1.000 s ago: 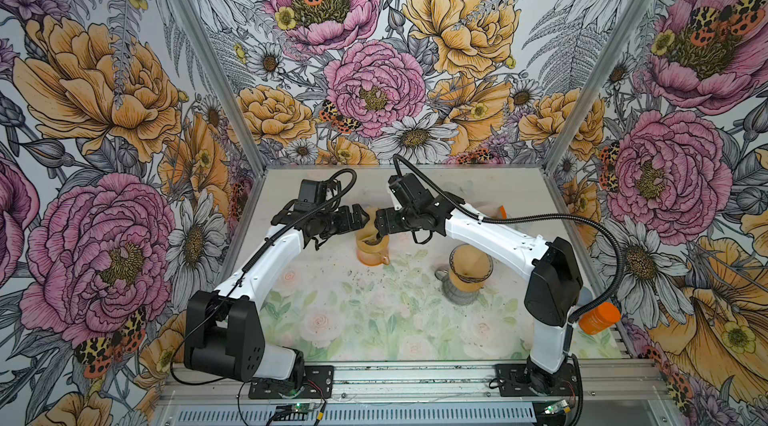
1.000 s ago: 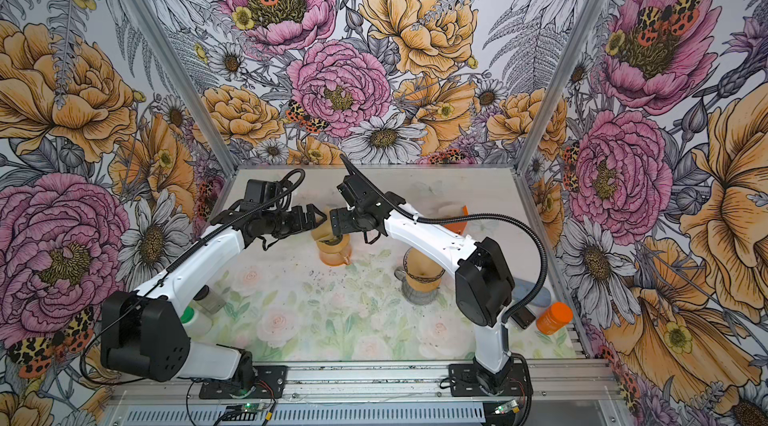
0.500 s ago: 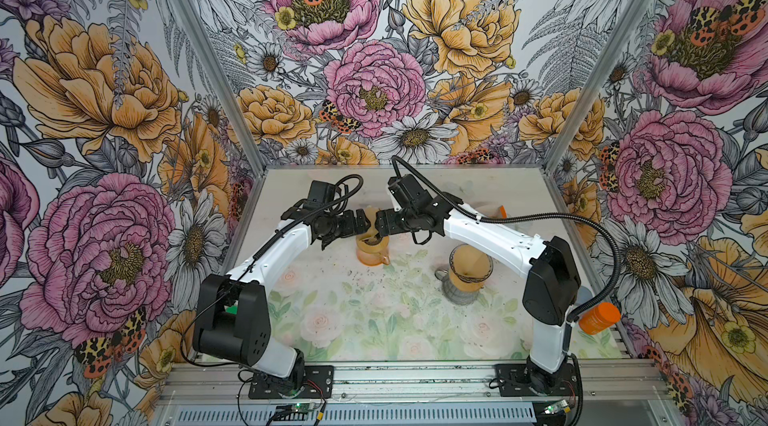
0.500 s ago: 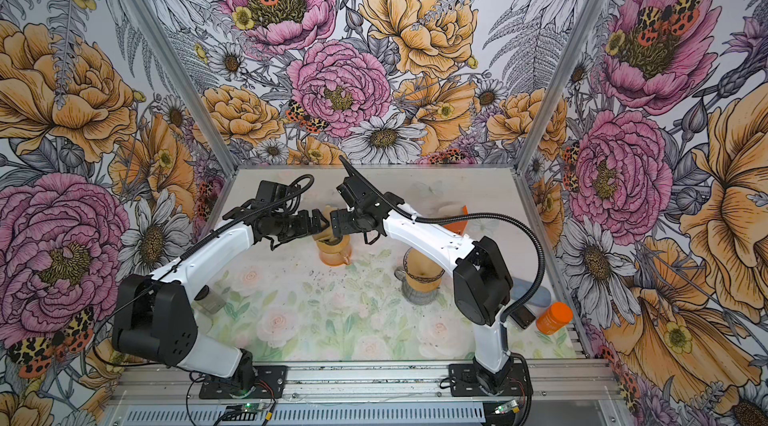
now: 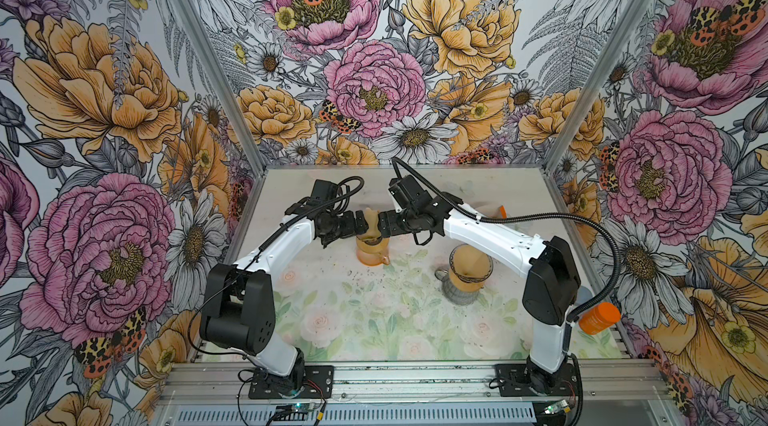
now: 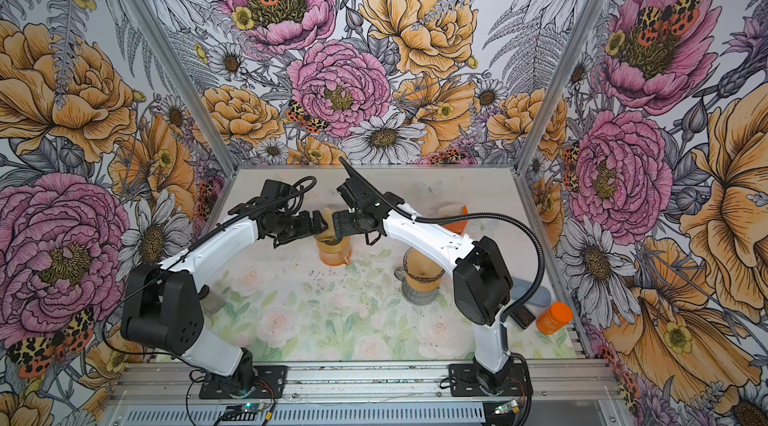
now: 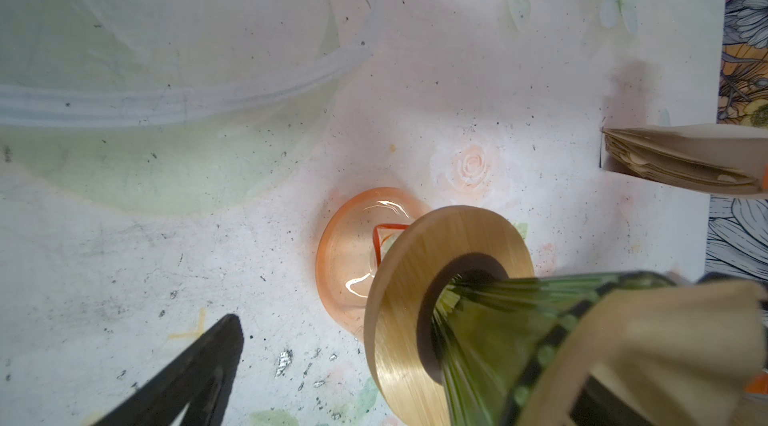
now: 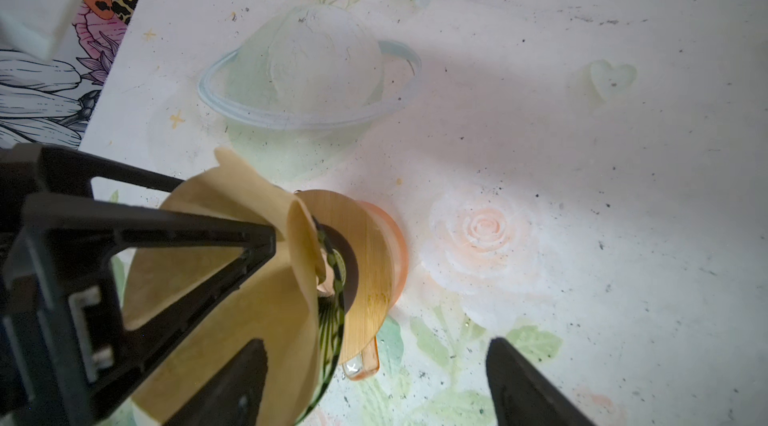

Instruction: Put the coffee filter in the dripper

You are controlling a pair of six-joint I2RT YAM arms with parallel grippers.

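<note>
A green glass dripper [image 7: 498, 320] with a bamboo ring [image 7: 399, 299] sits on an orange glass carafe [image 5: 371, 253] at mid-table. The tan coffee filter [image 8: 216, 278] sits loosely in the dripper's mouth, its edge flaring above the rim in both top views [image 5: 371, 216] [image 6: 328, 216]. My left gripper [image 5: 360, 225] comes in from the left, open; one finger [image 8: 145, 261] lies across the filter and the other finger [image 7: 187, 374] is outside the dripper. My right gripper [image 8: 376, 345] comes from the right, open, one finger [image 8: 232, 386] over the filter's inside and the other [image 8: 528, 386] clear of it.
A second glass server [image 5: 468, 274] with a tan filter stands right of centre under the right arm. A stack of folded filters [image 7: 681, 162] sits in an orange holder [image 5: 502, 211] at the back right. An orange jar [image 5: 598, 317] stands at the right edge.
My left gripper has moved down, closer to the dripper and filter. The right gripper has stayed almost still, its jaws still wide.
</note>
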